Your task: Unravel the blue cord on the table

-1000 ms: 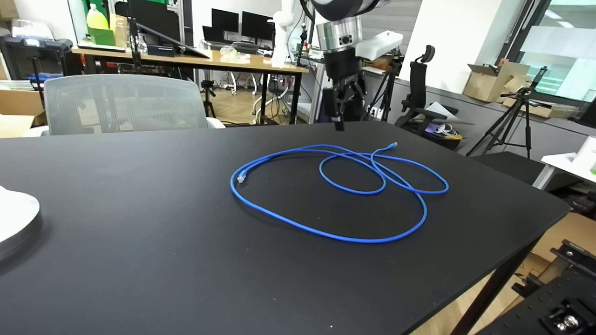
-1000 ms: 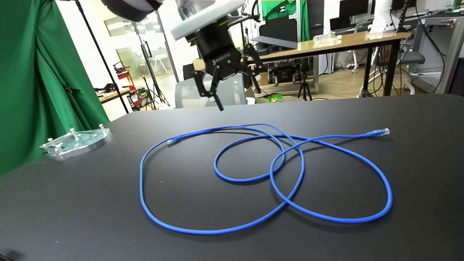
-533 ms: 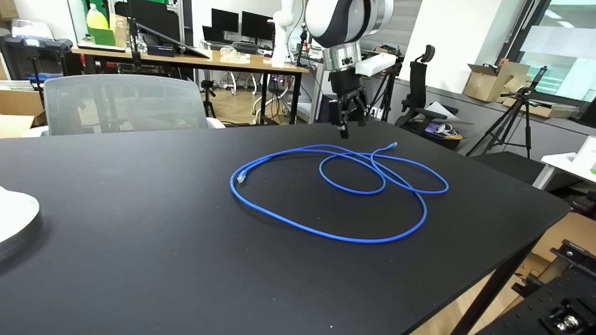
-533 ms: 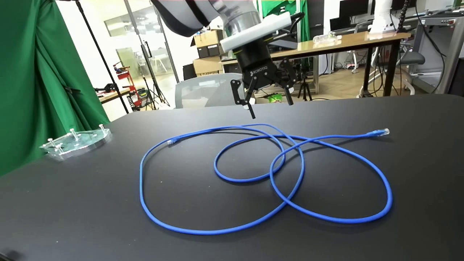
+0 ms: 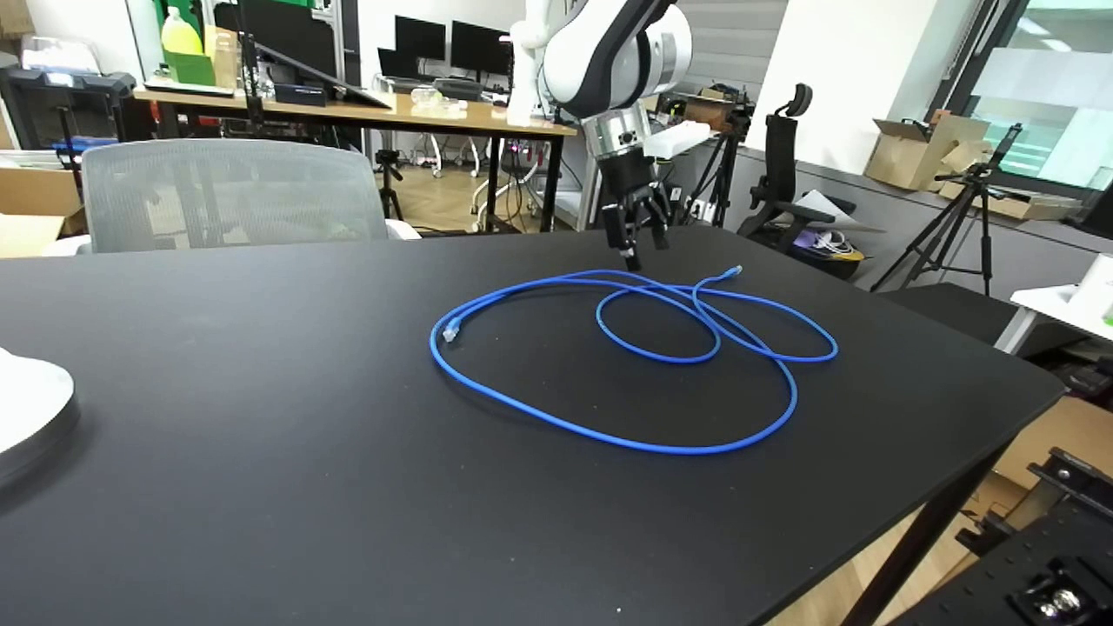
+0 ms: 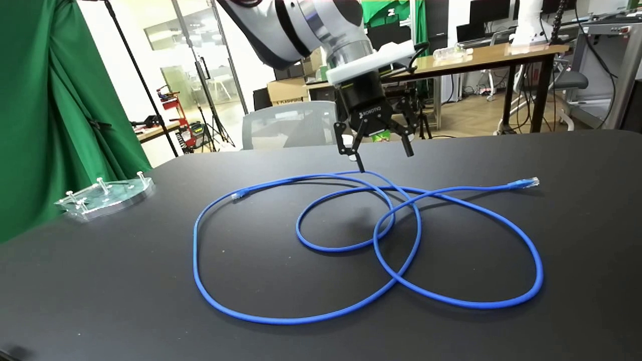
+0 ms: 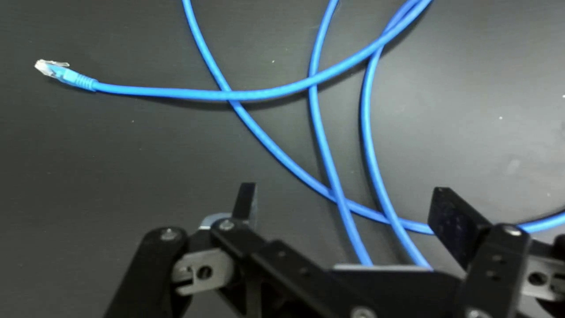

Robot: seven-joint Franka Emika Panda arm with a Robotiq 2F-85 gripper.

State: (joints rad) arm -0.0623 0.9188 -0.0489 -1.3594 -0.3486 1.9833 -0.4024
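The blue cord (image 5: 678, 449) lies in overlapping loops on the black table (image 5: 261, 435); it shows in both exterior views (image 6: 286, 321) and in the wrist view (image 7: 176, 92). One connector tip (image 6: 524, 183) points outward at the right. The other tip (image 6: 239, 194) lies against the loop at the left. My gripper (image 6: 385, 162) is open and empty, pointing down above the cord's far side. In the wrist view the spread fingers (image 7: 346, 194) frame crossing strands below them; nothing is gripped. The fingertips' exact height above the cord is hard to tell.
A clear plate with white-headed bolts (image 6: 105, 198) sits at the table's left in an exterior view. A white rounded object (image 5: 30, 409) stands at the left edge of an exterior view. A grey mesh chair (image 5: 235, 196) stands behind the table's far edge.
The open gripper has come down toward the far side of the cord, moving right in an exterior view as it lowered. The cord has not moved.
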